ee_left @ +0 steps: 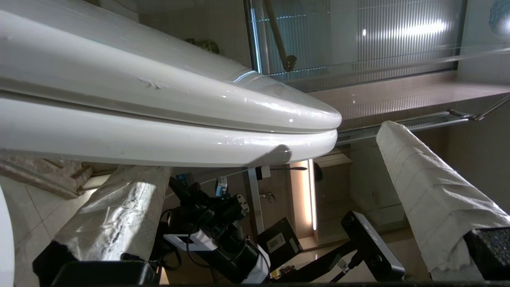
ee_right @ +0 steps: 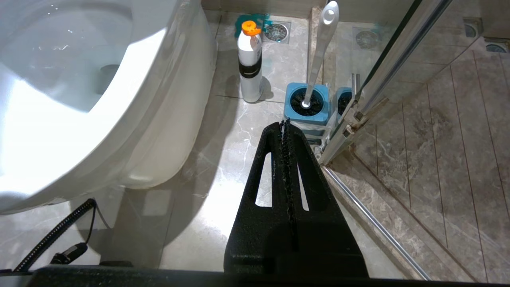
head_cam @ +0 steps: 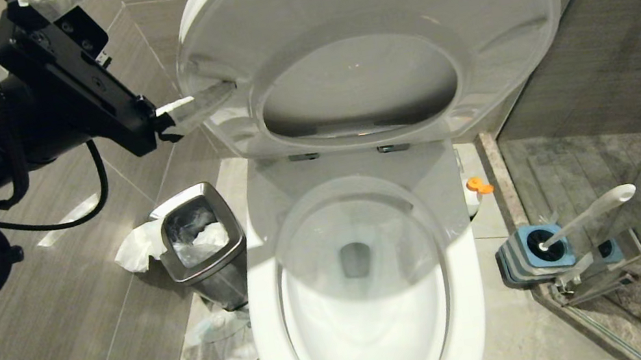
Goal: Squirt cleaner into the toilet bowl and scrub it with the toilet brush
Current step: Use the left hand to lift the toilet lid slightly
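From the head camera I see the toilet bowl (head_cam: 369,303) filling the middle of the picture, open, with water low in the basin and its seat and lid (head_cam: 367,33) tipped up toward the back. My left gripper (ee_left: 263,191) sits at the left edge of that raised lid; the wrist camera there gives what the head view cannot: the two cloth-wrapped fingers (ee_left: 434,199) stand spread wide, one on each side of the stacked edges of seat and lid, and I cannot tell whether either touches.

The steel waste bin (head_cam: 204,247) with crumpled paper stands on the floor left of the bowl, visible only from the head.

The right wrist camera looks along the floor on the bowl's other side. My right gripper (ee_right: 285,131) hangs there with its black fingers pressed together, holding nothing. Beyond it the toilet brush (ee_right: 318,56) stands in its blue-topped holder (ee_right: 306,105) by the glass shower door frame (ee_right: 382,75). The cleaner bottle (ee_right: 250,63) with an orange cap stands beside the bowl; the head view catches only that cap.
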`<state>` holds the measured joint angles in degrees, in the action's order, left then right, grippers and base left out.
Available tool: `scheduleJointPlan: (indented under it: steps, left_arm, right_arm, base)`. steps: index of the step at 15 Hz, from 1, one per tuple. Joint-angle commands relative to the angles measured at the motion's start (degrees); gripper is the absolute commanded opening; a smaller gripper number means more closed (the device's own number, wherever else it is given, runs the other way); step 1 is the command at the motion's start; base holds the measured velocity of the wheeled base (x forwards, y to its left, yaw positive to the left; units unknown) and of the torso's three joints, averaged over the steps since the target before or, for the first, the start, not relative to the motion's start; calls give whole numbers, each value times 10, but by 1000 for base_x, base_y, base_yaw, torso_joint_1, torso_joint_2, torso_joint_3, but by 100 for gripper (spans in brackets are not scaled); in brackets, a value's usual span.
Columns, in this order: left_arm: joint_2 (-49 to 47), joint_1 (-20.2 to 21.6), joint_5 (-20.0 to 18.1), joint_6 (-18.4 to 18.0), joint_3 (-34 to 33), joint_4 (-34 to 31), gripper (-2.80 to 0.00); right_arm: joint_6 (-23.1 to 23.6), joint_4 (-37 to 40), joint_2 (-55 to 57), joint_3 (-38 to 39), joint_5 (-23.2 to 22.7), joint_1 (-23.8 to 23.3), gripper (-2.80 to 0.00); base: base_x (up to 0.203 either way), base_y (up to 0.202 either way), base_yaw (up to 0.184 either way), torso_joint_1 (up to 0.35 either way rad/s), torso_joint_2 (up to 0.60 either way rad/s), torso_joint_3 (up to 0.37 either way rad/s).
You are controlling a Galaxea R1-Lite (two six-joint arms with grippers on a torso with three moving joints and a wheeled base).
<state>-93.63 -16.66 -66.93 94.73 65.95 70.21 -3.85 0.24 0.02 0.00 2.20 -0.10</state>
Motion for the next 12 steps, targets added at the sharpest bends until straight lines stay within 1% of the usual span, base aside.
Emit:
scheduleJointPlan:
  steps: [1, 8, 12]
  left_arm:
    - [0, 0, -3, 5, 9, 5, 0]
    - [-13, 0, 6, 5, 46, 5, 0]
    - [-14, 0, 6, 5, 45, 5, 0]
  right_arm:
    - [0, 0, 0, 0, 0, 0, -280]
    - [0, 0, 0, 0, 0, 0, -280]
    - [0, 0, 0, 0, 0, 0, -280]
  base:
    - [0, 0, 0, 6, 28, 6]
    - [0, 0, 0, 1, -4, 0]
    - [0, 0, 0, 0, 0, 0]
